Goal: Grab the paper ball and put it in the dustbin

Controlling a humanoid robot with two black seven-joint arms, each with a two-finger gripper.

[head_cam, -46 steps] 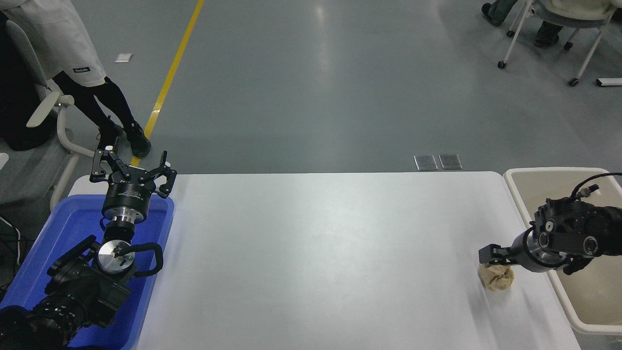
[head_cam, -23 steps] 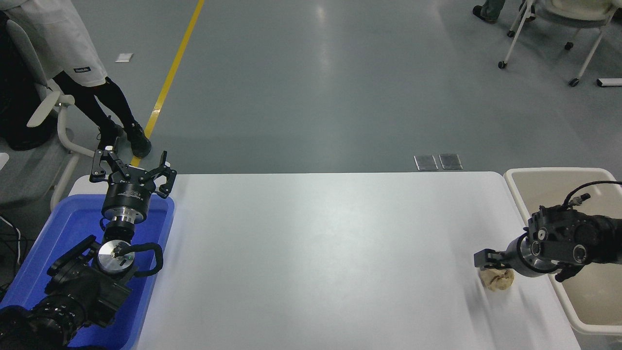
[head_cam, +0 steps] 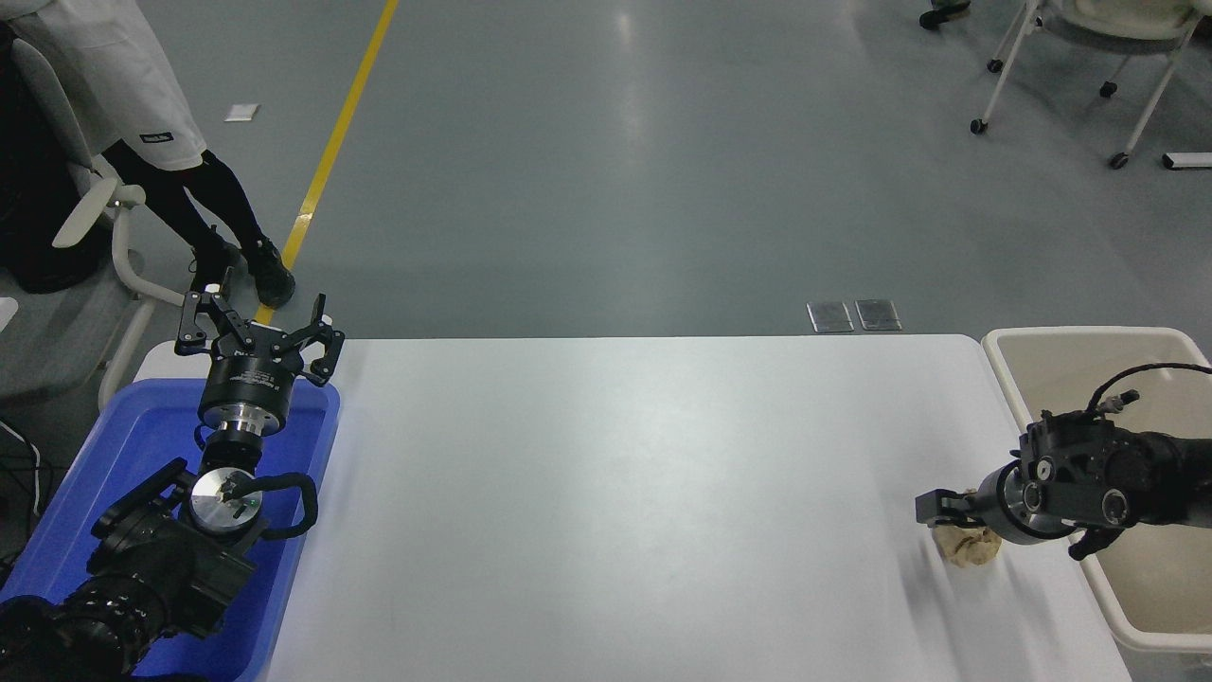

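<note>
The tan paper ball (head_cam: 968, 551) lies on the white table (head_cam: 615, 493) near its right edge. My right gripper (head_cam: 937, 510) comes in from the right, points down and sits low over the ball's far side, hiding its top. Whether it grips the ball cannot be made out. The cream dustbin (head_cam: 1006, 379) stands just past the table's right edge, with the right arm reaching across its rim. My left gripper (head_cam: 258, 330) is parked at the far left, open and holding nothing.
A bright blue tub (head_cam: 114, 455) sits under the left arm at the table's left end. A person stands by a chair (head_cam: 90, 204) at the far left, beyond the table. A wheeled chair stands at the top right.
The right gripper has dropped and slid slightly left, now covering more of the paper ball. The ball has stayed in place. The left arm has not moved.
</note>
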